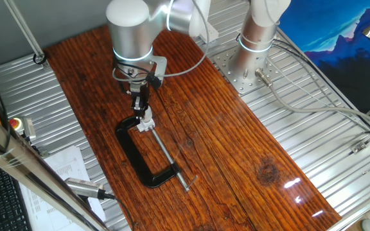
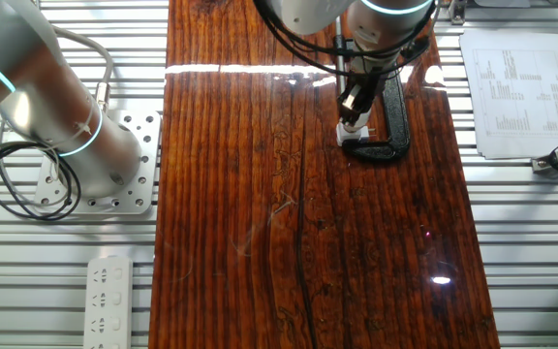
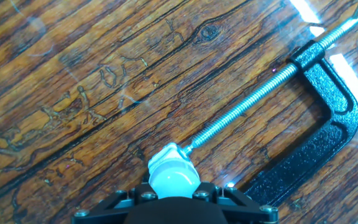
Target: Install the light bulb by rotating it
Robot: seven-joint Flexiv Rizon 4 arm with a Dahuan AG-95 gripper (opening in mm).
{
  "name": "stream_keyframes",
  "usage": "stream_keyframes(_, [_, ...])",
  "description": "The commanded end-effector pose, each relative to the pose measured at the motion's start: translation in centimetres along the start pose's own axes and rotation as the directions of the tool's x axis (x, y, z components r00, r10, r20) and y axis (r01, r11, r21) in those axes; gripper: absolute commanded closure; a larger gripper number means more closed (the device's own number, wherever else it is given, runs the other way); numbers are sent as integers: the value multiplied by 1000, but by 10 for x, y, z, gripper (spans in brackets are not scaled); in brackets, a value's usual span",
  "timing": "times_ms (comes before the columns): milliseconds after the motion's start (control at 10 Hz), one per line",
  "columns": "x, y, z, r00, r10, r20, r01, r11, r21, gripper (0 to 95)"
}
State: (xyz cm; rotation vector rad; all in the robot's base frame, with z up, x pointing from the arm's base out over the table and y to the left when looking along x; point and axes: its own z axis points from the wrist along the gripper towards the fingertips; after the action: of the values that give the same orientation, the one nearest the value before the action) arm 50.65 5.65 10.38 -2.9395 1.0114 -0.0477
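Gripper (image 3: 174,198): fingers closed around the bulb.
Bulb (image 3: 174,179): white, held at the fingertips, directly above the socket.
Socket (image 3: 166,155): white block just beneath the fingertips, pinned by the clamp screw.
Clamp (image 3: 328,124): black, lying flat on the wooden table (image 3: 73,74), extending ahead and right of the gripper.

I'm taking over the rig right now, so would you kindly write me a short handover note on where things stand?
Gripper: down at the light bulb, fingers on either side of it; whether they are actually clamped cannot be told.
Bulb: seated on the white socket block, which the black C-clamp pins by its screw on the wooden table.
Done: the bulb appears to be placed on the socket.
Left: how far it is threaded is not visible; probably rotate to finish, then release and lift away.
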Motion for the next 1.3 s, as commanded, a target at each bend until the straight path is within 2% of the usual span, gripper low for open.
stream_keyframes(100, [0, -1, 0, 999, 33, -13, -33, 999, -2, 760])
stream_keyframes(300, [0, -1, 0, 996, 88, -21, -88, 996, 2, 760])
stream_keyframes(400, [0, -1, 0, 992, 123, -26, -122, 992, 6, 950])
stream_keyframes(500, [0, -1, 1, 985, 167, -34, -166, 986, 15, 950])
stream_keyframes(800, [1, 0, 1, 976, 213, -48, -212, 977, 17, 950])
stream_keyframes(1000, [1, 0, 1, 953, 295, -64, -294, 955, 28, 950])
stream_keyframes(1300, [1, 1, 1, 918, 388, -78, -387, 922, 22, 950])
